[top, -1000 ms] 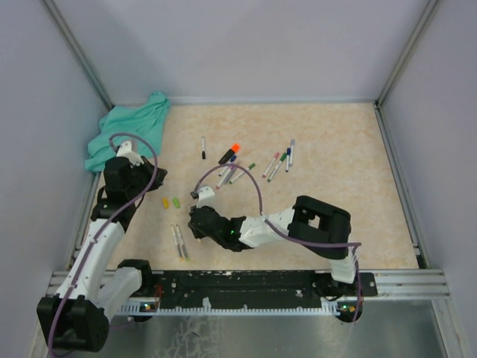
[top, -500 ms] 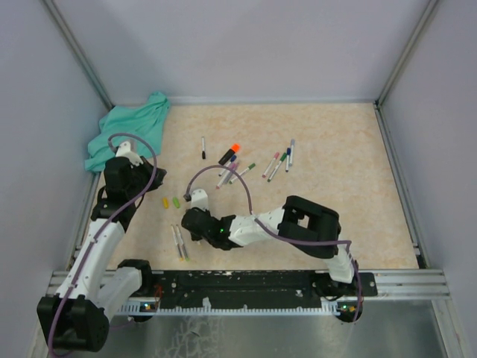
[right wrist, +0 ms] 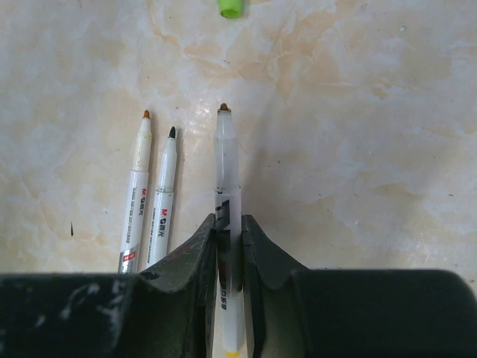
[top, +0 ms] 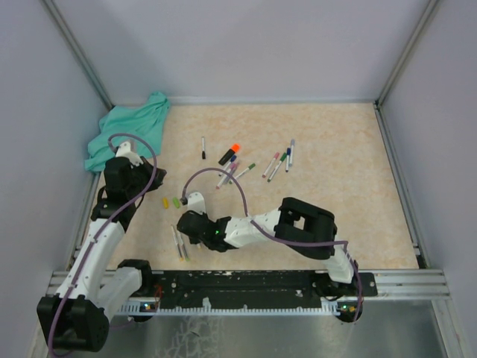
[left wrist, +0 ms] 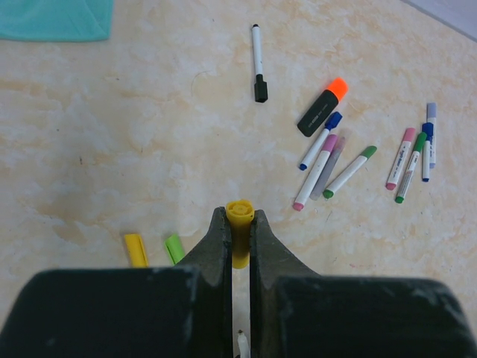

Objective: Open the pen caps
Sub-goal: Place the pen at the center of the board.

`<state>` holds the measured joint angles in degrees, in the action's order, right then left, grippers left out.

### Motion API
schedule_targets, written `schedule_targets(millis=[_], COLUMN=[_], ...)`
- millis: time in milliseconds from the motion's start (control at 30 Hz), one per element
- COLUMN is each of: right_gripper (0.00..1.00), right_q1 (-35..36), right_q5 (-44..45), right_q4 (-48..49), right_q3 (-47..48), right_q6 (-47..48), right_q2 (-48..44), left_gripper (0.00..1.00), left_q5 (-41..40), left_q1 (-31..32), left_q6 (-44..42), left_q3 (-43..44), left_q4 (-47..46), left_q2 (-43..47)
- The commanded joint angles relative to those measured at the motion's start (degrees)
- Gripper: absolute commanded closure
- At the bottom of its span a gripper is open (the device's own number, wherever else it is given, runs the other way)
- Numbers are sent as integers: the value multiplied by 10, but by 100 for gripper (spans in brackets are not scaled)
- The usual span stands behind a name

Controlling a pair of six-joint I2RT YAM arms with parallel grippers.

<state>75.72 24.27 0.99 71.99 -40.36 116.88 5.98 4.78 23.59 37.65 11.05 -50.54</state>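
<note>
My left gripper [left wrist: 238,221] is shut on a yellow pen cap [left wrist: 240,211], held above the table at the left side. A loose yellow cap [left wrist: 135,249] and a green cap [left wrist: 174,248] lie on the table below it. My right gripper [right wrist: 229,224] is shut on an uncapped white pen barrel [right wrist: 226,160], its tip pointing away, low over the table. Two more uncapped pens [right wrist: 151,186] lie just left of that barrel. In the top view the right gripper [top: 184,223] sits above those pens [top: 179,242].
Several capped pens [left wrist: 328,160] and an orange-capped highlighter [left wrist: 322,108] lie mid-table, with a black-capped pen [left wrist: 258,63] further back. More capped pens [left wrist: 414,153] lie to the right. A teal cloth [top: 127,130] is bunched in the back left corner.
The right arm has lowered the pen barrel a little, beside the two uncapped pens. The left arm and its yellow cap have stayed still.
</note>
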Motion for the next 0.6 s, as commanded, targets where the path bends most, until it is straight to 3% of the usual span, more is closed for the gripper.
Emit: schedule_targets(millis=[0, 567], right_gripper=[82, 76], right_q1=[5, 4], right_q5=[23, 10], right_q4=[-11, 8], right_q3=[28, 18], right_q6=[-3, 2], right_q2=[4, -3], left_gripper=[100, 100], left_q5=[-3, 16], left_q1=[3, 3], left_q6=[3, 1], left_q3=[7, 8], left_q4=[2, 0], left_q2=[-2, -10])
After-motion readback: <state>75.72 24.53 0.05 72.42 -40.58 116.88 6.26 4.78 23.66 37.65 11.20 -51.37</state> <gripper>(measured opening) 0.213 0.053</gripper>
